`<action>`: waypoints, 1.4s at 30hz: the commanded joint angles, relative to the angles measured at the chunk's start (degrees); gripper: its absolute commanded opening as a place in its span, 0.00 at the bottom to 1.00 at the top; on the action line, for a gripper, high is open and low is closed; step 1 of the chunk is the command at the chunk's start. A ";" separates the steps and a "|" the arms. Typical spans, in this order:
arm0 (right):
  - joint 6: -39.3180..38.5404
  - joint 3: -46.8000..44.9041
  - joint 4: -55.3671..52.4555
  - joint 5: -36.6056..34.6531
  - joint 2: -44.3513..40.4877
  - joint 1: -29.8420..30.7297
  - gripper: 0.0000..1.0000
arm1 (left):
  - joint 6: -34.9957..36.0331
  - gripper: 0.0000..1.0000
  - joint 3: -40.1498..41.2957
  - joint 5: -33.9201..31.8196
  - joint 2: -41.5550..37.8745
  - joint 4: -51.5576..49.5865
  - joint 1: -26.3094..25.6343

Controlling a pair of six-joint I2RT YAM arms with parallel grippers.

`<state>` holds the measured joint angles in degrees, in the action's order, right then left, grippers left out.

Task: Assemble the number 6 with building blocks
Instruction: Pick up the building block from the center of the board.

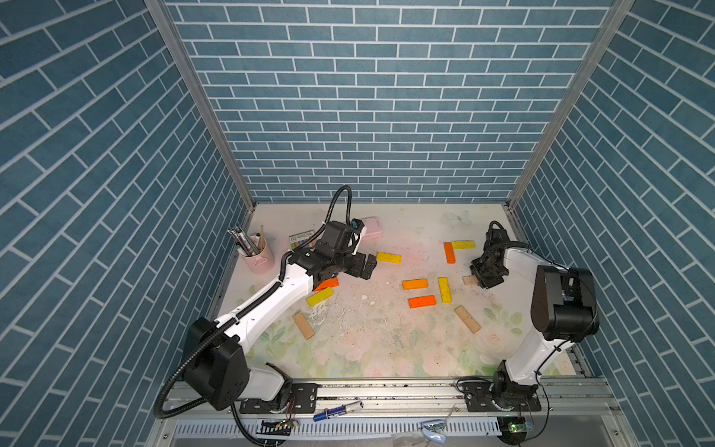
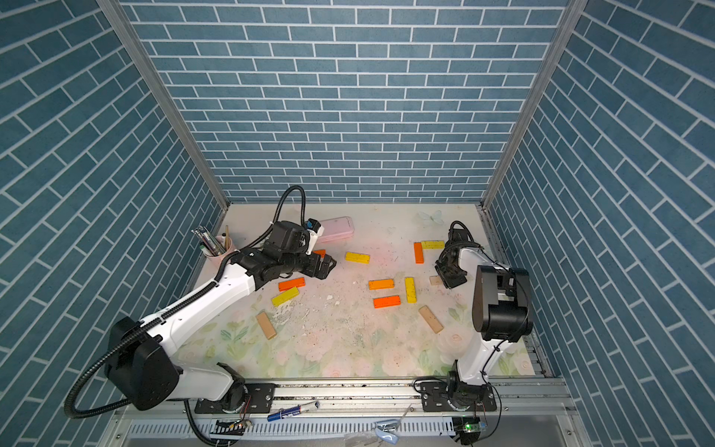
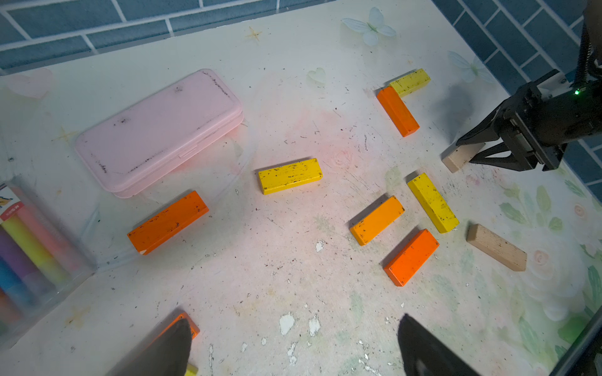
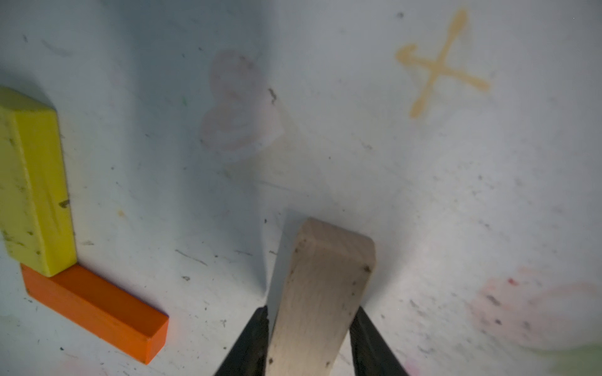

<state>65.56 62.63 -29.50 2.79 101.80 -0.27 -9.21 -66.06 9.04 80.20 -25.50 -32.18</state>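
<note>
Right claw [image 4: 310, 311]: clamped on tan block [image 4: 325, 270], near right edge of table [image 1: 367, 348] | Left claw [image 3: 294, 320]: apart, empty | Risk: grip near block's end, block may swivel and nudge the yellow block [image 4: 32, 182]

In both top views only one end of the tan block [image 1: 469, 280] peeks out, right of the middle. The rest hides under the right gripper [image 1: 479, 279]. Left of the middle in a top view, the left arm [image 1: 271, 298] covers half of an orange block [image 1: 329, 283], part of the chalk pack [image 1: 301, 239] and part of the pink case [image 1: 373, 229]. In a top view the other orange block [image 2: 320, 252] is just a sliver behind the left gripper [image 2: 327, 268]. In the left wrist view the chalk pack is blurry and runs off the edge. The left fingers [image 3: 169, 351] are dark, blurry and cut off. In the right wrist view the edge cuts off the tan block, the right fingers [image 4: 250, 345] and a yellow block [image 4: 32, 182].
</note>
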 commanded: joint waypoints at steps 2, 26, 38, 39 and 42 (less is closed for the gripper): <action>-9.44 2.15 -4.17 -0.81 0.67 0.28 0.33 | 0.33 0.99 -0.56 -0.74 -0.11 -0.70 -0.38; -29.96 3.37 -7.57 3.28 -2.62 1.85 0.47 | -0.02 0.99 -0.56 -0.28 -0.32 -0.52 -0.35; -19.51 2.63 -3.47 2.59 2.37 3.73 0.47 | -0.02 0.99 -0.47 -0.27 -0.83 -0.58 -0.50; -19.60 2.92 -3.54 2.57 2.83 4.09 0.47 | -0.02 0.99 -0.47 -0.29 -0.80 -0.59 -0.51; -19.92 3.76 -4.65 0.93 3.99 4.89 0.46 | 0.07 0.99 -0.56 -0.54 -0.93 -0.78 -0.53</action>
<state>43.57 65.21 -32.75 6.17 104.03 3.79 -9.23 -66.06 9.04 80.36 -25.52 -32.29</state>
